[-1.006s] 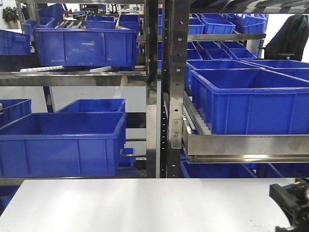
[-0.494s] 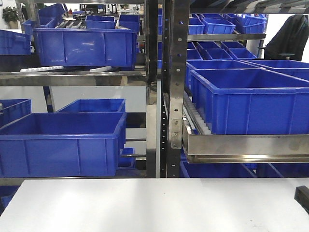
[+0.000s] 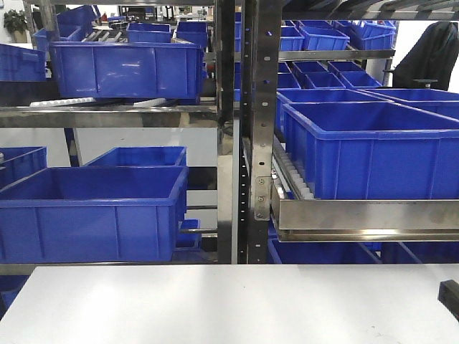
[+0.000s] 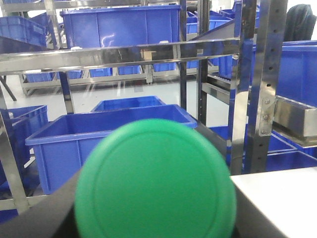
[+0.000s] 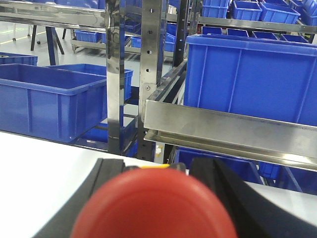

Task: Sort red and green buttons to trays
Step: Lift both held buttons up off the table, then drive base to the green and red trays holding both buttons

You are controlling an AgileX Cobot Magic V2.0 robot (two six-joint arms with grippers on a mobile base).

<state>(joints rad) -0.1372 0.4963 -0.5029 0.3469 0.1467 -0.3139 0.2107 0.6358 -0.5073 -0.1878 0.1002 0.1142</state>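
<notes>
Blue crates stood on shelves behind the white table. Near the table, the left gripper clasped the green button, and the right gripper clasped the red button.

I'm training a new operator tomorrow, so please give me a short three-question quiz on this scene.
1. True or false: the right claw is open and holds nothing.
2. Which cap colour fills the left wrist view? A) red B) green C) yellow
3. Fill in: the crates in the front view are all ___.

Key:
1. False. It grips the red button.
2. B. It is the green button.
3. Blue.
</notes>
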